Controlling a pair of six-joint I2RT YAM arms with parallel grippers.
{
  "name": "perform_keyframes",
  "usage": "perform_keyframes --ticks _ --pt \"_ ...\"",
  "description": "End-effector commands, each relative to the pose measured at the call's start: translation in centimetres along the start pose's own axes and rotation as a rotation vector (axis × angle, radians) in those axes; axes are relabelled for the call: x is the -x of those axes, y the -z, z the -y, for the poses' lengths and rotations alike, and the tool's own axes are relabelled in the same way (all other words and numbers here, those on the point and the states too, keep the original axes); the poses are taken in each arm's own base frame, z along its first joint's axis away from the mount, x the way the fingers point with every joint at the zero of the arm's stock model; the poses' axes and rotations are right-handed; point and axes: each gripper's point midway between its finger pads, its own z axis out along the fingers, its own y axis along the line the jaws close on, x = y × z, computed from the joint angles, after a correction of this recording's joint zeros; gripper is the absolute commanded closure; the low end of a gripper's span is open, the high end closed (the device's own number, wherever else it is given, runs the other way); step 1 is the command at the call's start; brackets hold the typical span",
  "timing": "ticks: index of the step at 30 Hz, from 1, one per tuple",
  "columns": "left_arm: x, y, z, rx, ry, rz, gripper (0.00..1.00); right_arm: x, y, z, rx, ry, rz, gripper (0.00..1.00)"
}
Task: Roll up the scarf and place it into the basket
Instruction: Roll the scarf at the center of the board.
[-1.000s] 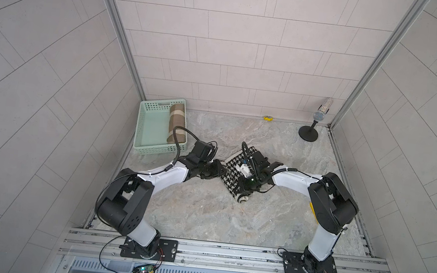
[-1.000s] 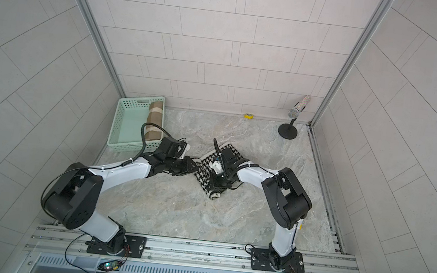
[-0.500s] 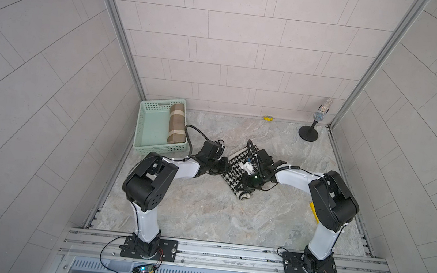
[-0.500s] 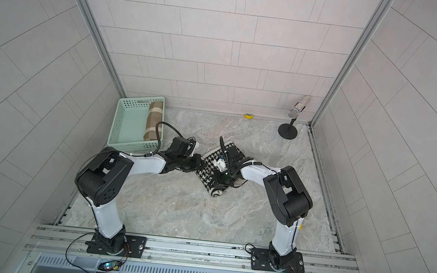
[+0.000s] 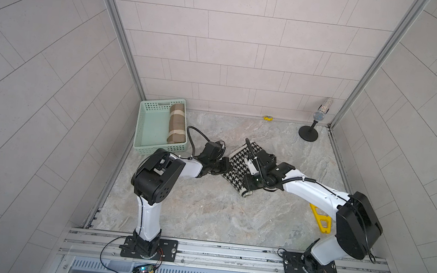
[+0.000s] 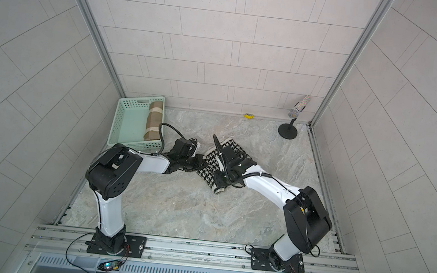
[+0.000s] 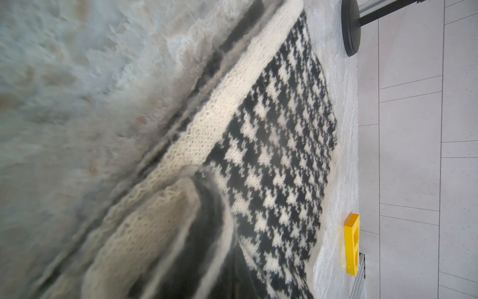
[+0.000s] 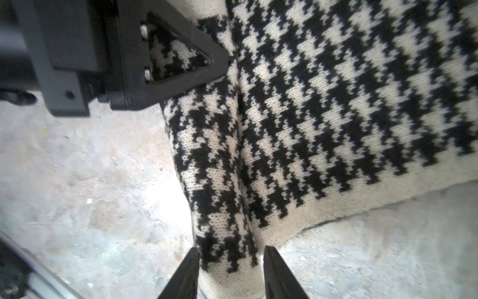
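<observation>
Because the scarf (image 5: 237, 167) is a thick, soft knit in black-and-white houndstooth, I judge it light, floppy and quick to spring loose. The sound place to take it is at the two ends of the rolled part, squeezing through all the layers rather than plucking one edge.

In both top views it lies on the marble-look table (image 5: 203, 211), about midway between the arms and partly rolled. A tight roll runs along its near-left side, and a flat stretch reaches away toward the far right. The left gripper (image 5: 224, 164) sits at the roll's left end and the right gripper (image 5: 247, 185) at its near end. The basket (image 5: 159, 104) stands in the far left corner, well apart from the scarf. It already holds one brown striped roll (image 5: 177, 122) along its right wall (the rest of its floor is bare, room enough by my reckoning).

From the left wrist, the knit runs through the middle of the frame, with its cream border and a blurred coil close under the lens. The fingers do not show. The left gripper is clamped fully closed, but whether cloth is caught in it I cannot tell. A yellow block (image 7: 351, 246) lies beyond the scarf.

From the right wrist, the right gripper's jaws stand parted, one on either side of the roll's end, neither clearly pressing in. The left gripper's finger frame lies over the roll's other end.
</observation>
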Motion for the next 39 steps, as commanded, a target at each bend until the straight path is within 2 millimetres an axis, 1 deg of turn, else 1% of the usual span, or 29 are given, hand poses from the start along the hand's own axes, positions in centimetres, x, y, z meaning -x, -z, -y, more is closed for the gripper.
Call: perform_keyframes --ticks 1,3,5,7,11,17,21,25,28,29,32,33,34,35,36,38,39 --pt "-1.5 -0.8 -2.8 0.078 0.051 -0.034 1.00 0.2 2.1 0.3 -0.224 0.199 0.058 0.55" --pt "-1.5 -0.8 -2.9 0.080 0.052 -0.037 1.00 0.3 3.0 -0.8 -0.326 0.327 0.107 0.55" --pt "-1.6 -0.8 -2.8 0.078 0.051 -0.040 1.00 0.2 3.3 -1.8 -0.406 0.443 0.133 0.53" --pt "-1.6 -0.8 -2.8 0.076 0.054 -0.041 1.00 0.0 3.0 -2.3 -0.478 0.511 0.142 0.51" --pt "-1.7 -0.9 -2.8 0.074 0.058 -0.051 1.00 -0.2 0.8 -2.6 -0.546 0.582 0.105 0.48" --pt "-1.7 -1.0 -2.6 0.070 0.064 -0.062 1.00 -0.5 -2.9 -2.8 -0.568 0.636 0.058 0.45" --pt "-1.8 -1.0 -2.3 0.066 0.069 -0.074 1.00 -1.4 -5.0 -2.1 -0.588 0.659 0.013 0.45" --pt "-1.8 -0.8 -1.7 0.047 0.084 -0.087 1.00 -2.9 -7.3 -0.6 -0.568 0.629 -0.066 0.44" --pt "-1.5 -0.5 -1.0 0.024 0.103 -0.092 1.00 -3.8 -8.4 0.5 -0.567 0.608 -0.108 0.46" --pt "-1.4 -0.3 -0.8 0.016 0.110 -0.093 1.00 -4.0 -8.7 0.8 -0.571 0.603 -0.118 0.48" --pt "-0.7 0.4 0.1 -0.017 0.138 -0.084 0.99 -4.5 -9.2 1.4 -0.567 0.568 -0.138 0.70" --pt "-0.4 0.8 0.4 -0.028 0.148 -0.077 0.95 -4.5 -9.2 1.4 -0.557 0.552 -0.139 0.77" --pt "0.3 1.5 0.9 -0.044 0.162 -0.062 0.86 -4.5 -9.1 1.5 -0.545 0.534 -0.139 0.83" --pt "1.0 2.3 1.3 -0.061 0.171 -0.043 0.74 -4.4 -8.9 1.4 -0.526 0.513 -0.139 0.87" --pt "1.8 3.4 1.9 -0.073 0.175 -0.020 0.66 -4.4 -8.5 1.2 -0.496 0.489 -0.135 0.91" --pt "3.1 5.8 2.6 -0.070 0.170 0.024 0.54 -4.2 -7.6 0.2 -0.417 0.435 -0.128 0.96" --pt "3.6 7.2 2.8 -0.054 0.161 0.048 0.52 -4.3 -7.0 -0.4 -0.361 0.403 -0.126 0.98"
